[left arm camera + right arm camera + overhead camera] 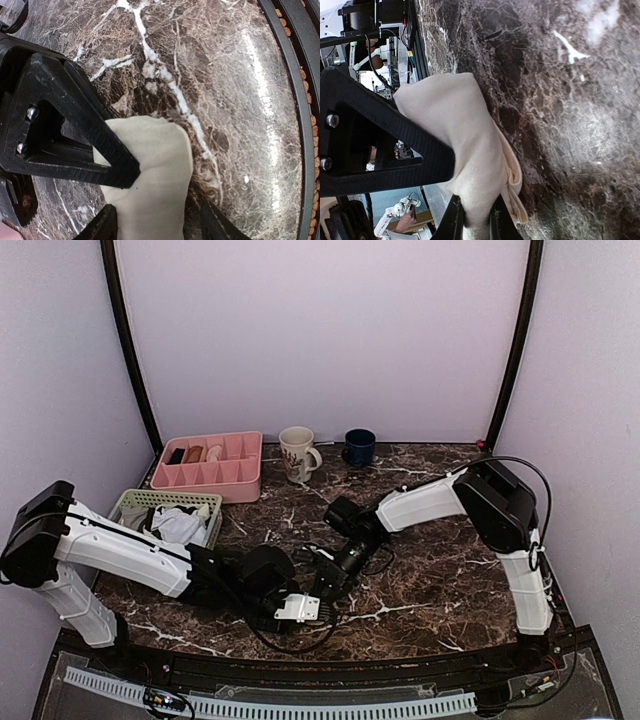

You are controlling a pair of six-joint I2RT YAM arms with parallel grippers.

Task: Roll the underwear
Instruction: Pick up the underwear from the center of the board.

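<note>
The underwear [155, 165] is a cream-beige bundle of folded fabric lying on the dark marble table. In the left wrist view my left gripper [159, 226] stands open astride it, one fingertip [102, 225] at the fabric's edge and the other fingertip [216, 226] clear of it. My right gripper [476, 220] is shut on a pinched fold of the underwear [465, 130], whose layered hem shows beside the jaws. From above, both grippers [305, 602] [332, 578] meet at the table's middle front and hide the garment.
A pink divided tray [240, 490] sits at the back left. In front of it, a green basket [135, 502] holds white and grey cloths. A patterned mug [297, 453] and a blue cup [359, 446] stand at the back. The table's front rail [295, 100] runs close by.
</note>
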